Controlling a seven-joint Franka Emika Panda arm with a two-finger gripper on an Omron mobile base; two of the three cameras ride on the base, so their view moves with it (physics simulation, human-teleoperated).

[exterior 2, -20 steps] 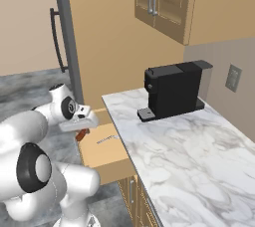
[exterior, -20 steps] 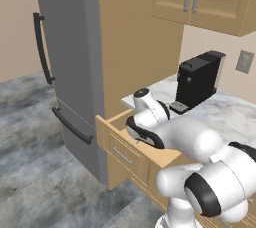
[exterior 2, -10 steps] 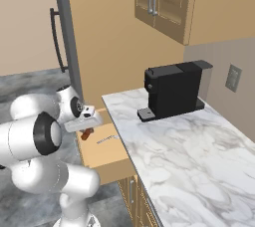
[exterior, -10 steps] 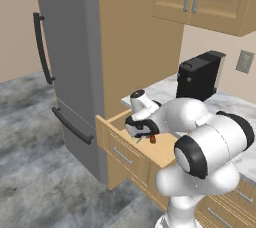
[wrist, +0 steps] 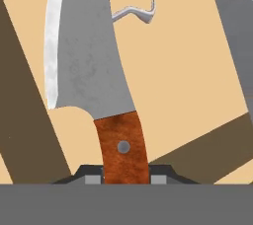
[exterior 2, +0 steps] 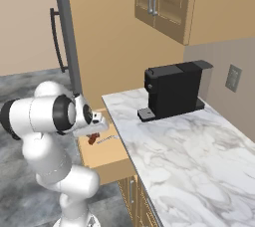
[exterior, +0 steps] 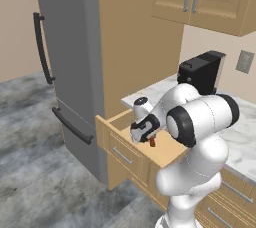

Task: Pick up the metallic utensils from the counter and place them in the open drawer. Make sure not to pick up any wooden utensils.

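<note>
One knife (wrist: 94,71) sits pinched by its red-brown handle between the two fingertips (wrist: 159,178), its grey blade reaching out over the tan floor of the drawer (wrist: 197,81). The gripper (wrist: 125,179) is closed narrowly on that handle and holds nothing else. In the hand view a slim silver fork (wrist: 136,13) lies on the drawer floor just past the blade, part of it hidden behind the blade. In the right base view the knife's handle (exterior 2: 92,140) hangs under the gripper (exterior 2: 95,127) above the open drawer (exterior 2: 102,154), with the fork (exterior 2: 106,139) just beside it on the drawer bottom. In the left base view the gripper (exterior: 145,133) hovers over the drawer (exterior: 112,139), beside the counter (exterior: 240,137) and the black coffee machine (exterior: 200,74).

The main risk appears to be the release. How high the knife hangs cannot be told; let go from too high, it could bounce, strike the fork and knock it about. If the hand drifts toward the drawer wall, the blade tip could catch the edge and the knife could tip outside onto the floor (exterior: 45,172). The grip is on the handle's end only, so the long blade may swing and twist in the fingers during any quick move.
</note>
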